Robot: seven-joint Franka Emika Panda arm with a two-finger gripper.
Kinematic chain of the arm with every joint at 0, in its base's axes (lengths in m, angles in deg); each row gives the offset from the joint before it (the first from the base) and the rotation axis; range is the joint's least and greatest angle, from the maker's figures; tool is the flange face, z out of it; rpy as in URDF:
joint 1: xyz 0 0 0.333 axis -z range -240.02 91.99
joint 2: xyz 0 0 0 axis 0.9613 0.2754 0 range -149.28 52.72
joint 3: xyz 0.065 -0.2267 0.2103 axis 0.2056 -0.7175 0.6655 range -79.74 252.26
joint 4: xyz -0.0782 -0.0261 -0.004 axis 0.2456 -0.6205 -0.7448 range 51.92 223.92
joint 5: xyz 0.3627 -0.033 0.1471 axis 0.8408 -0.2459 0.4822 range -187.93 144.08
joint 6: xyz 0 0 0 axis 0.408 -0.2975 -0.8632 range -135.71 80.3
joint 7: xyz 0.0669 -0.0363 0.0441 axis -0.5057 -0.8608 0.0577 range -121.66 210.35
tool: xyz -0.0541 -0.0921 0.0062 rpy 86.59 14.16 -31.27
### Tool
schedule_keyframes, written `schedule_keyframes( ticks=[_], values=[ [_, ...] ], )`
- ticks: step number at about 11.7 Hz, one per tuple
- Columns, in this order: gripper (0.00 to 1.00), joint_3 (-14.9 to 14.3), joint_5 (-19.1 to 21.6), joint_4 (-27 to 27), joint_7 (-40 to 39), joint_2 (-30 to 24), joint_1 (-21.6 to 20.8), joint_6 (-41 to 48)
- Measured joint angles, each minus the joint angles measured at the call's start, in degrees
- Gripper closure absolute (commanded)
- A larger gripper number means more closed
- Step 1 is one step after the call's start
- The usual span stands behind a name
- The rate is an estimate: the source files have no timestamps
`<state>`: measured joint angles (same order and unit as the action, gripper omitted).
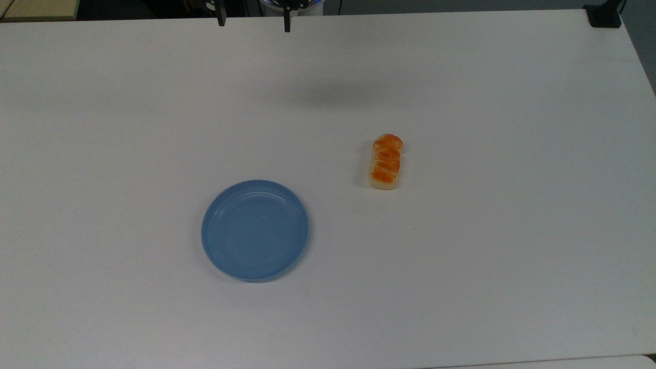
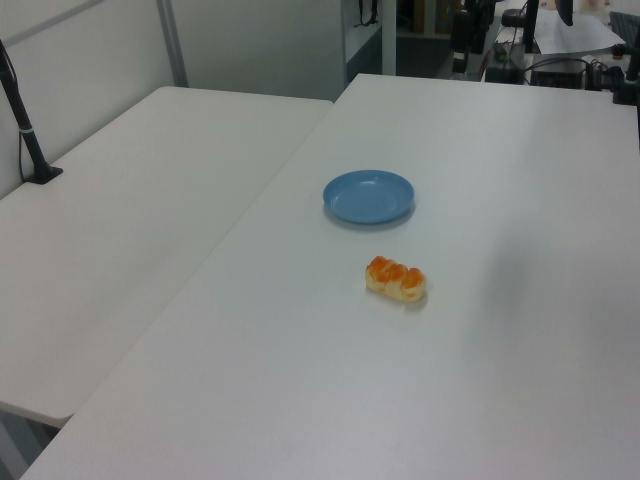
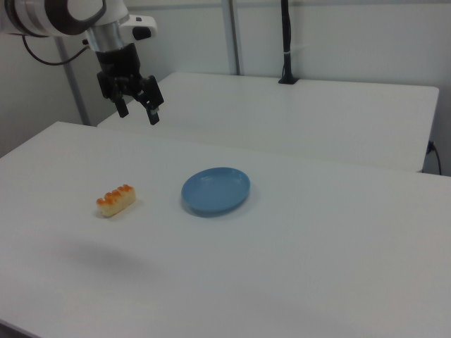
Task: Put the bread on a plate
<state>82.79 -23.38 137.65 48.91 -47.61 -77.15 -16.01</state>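
We found the bread (image 1: 385,162) lying flat on the table (image 1: 487,256), well apart from the plate (image 1: 254,229). The gripper (image 3: 137,109) hung high, spread and empty. We judged the loaf light and glossy; pinch its pale long sides mid-length.

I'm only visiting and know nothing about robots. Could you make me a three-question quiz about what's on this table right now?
1. True or false: the small orange-brown braided toy loaf lies on the round light-blue plastic plate.
2. The black two-finger gripper is: A) open, holding nothing; B) shut on the loaf.
3. In the top view, which side of the plate is the loaf on?

Key: 1. False, it lies on the white table, apart. 2. A. 3. The top view's right.
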Motion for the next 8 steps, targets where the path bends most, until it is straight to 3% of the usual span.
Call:
schedule_keyframes(
  ticks=[4, 8],
  values=[
    [0.0, 0.42, 0.01, 0.27, 0.46, 0.42, -0.69, 0.03],
    [0.0, 0.98, 0.23, 0.49, 7.43, 4.49, -7.19, -1.72]
  ],
)
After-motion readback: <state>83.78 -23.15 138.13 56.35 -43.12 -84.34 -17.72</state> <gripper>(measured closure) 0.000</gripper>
